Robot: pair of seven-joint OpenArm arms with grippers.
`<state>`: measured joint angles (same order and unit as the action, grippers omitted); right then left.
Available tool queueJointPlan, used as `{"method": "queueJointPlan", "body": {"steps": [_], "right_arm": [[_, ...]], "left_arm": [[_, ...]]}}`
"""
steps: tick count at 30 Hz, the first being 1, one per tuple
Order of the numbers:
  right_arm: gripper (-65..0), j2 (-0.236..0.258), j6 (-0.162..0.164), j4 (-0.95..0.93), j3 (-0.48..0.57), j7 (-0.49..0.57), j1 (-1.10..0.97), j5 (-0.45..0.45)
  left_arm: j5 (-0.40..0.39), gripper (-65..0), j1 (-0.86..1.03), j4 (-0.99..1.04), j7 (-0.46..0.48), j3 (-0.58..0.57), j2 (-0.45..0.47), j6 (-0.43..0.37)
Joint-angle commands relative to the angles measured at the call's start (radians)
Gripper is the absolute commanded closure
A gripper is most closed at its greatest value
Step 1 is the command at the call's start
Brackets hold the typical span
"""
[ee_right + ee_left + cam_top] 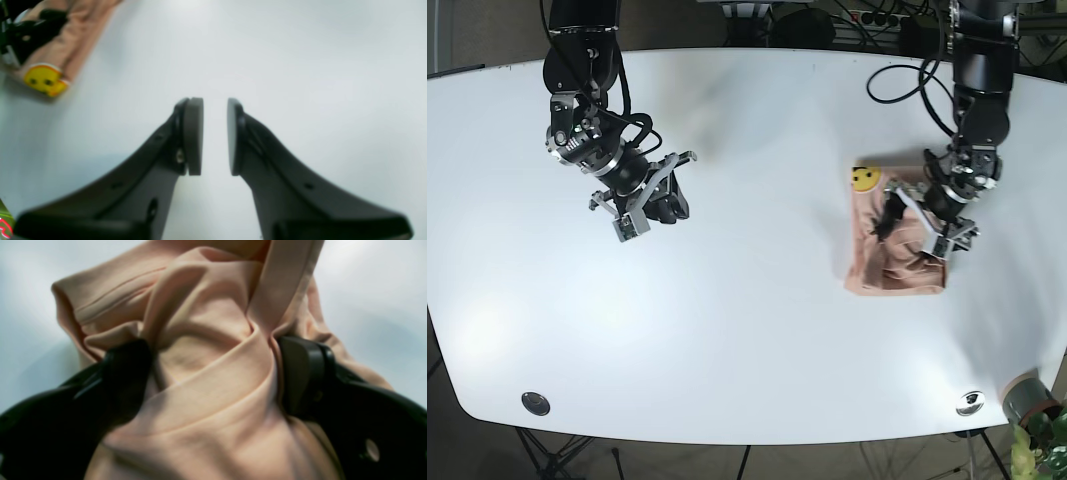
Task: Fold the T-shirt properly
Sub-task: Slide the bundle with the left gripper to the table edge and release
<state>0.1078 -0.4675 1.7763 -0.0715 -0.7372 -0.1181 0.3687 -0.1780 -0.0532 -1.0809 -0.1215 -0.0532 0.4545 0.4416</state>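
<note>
R gripper [665, 200] at approx 9 o'clock of the white desk [747, 300], hovering over bare surface, jaws apart w/ a narrow gap, nothing between the pads [193, 136]. Peach cotton T-shirt [895, 245] sits at 3 o'clock of desk, bunched into a rough rectangle; yellow smiley print [863, 179] on its 11 o'clock corner. L gripper [922, 215] is down on the shirt. L wrist view: jaws clamped on a thick wad of the peach fabric, folds bulging btwn and above the black fingers [300, 373]. The two grippers are well apart.
</note>
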Motion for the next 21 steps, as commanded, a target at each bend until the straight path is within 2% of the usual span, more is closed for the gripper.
{"method": "queueJointPlan", "body": {"steps": [1, 7, 16, 21], "right_arm": [[-10.9, 0.005, -0.001, 0.043, -0.001, 0.021, 0.011, 0.016], [-10.9, 0.005, -0.001, 0.066, -0.001, 0.021, 0.011, 0.016], [-10.9, 0.005, -0.001, 0.069, 0.003, 0.021, 0.002, 0.016], [-10.9, 0.005, -0.001, 0.07, 0.005, 0.021, -0.002, 0.016]], "left_arm": [[0.107, -54.7, 0.014, 0.054, -0.139, 0.046, 0.089, 0.02], [0.105, -54.7, 0.008, 0.204, -0.126, 0.105, 0.249, 0.115], [0.105, -54.7, -0.047, 0.427, 0.062, 0.109, 0.41, 0.162], [0.081, -54.7, -0.047, 0.408, 0.125, 0.115, 0.447, 0.182]]}}
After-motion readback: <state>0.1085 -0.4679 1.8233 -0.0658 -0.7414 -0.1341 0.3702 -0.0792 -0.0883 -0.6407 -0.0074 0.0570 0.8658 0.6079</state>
